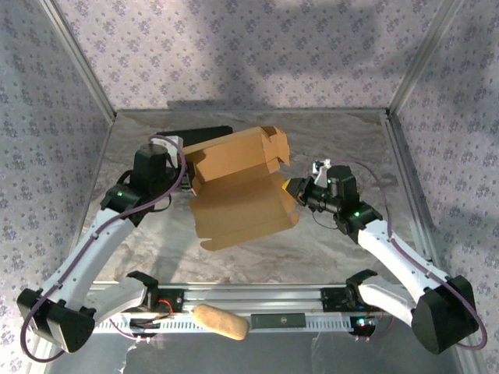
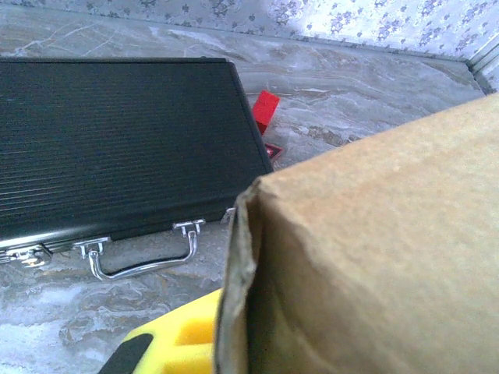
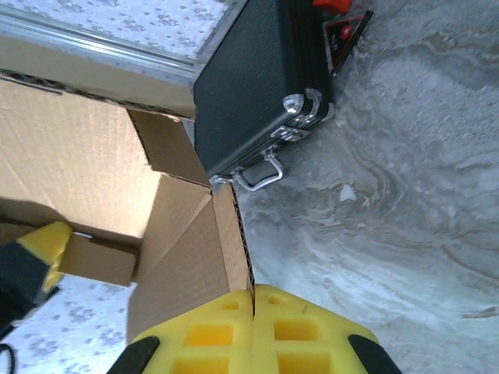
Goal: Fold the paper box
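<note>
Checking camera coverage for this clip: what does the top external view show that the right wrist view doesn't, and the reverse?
Top external: the left arm and right arm whole, and a tan lump on the near rail. Right wrist: the right fingers shut on a wall edge of the paper box, plus the metal handle of the black case. Shared: the box and the case.

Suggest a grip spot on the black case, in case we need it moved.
Probably the metal handle on the case's long side wall. It bows out from the wall, leaving a gap for a claw finger, while the case, lying flat, looks too wide to pinch. Come in low from the near side; the cardboard box partly blocks that path.
</note>
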Controlling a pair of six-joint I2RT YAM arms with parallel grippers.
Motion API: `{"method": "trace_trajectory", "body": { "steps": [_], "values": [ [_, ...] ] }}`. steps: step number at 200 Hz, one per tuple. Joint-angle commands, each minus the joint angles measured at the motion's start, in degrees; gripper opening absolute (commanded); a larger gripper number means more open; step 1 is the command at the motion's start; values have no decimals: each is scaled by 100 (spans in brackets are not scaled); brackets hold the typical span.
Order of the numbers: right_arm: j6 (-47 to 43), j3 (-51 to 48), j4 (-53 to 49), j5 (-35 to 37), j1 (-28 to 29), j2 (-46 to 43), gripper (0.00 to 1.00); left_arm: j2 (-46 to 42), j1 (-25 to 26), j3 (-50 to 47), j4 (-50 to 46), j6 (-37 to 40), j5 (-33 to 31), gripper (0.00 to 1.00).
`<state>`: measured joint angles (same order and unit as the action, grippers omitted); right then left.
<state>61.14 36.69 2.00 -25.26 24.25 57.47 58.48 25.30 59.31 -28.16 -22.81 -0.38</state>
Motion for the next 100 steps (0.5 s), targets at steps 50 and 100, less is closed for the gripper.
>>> {"method": "trace_trajectory", "body": {
  "steps": [50,100],
  "values": [
    [1847,-254,189,-848,-534,366,0,-302,-50,1,540,-318,28,0],
    [2622,-369,476,-1056,-599,591,5,-275,-49,90,482,-303,65,0]
  ]
}}
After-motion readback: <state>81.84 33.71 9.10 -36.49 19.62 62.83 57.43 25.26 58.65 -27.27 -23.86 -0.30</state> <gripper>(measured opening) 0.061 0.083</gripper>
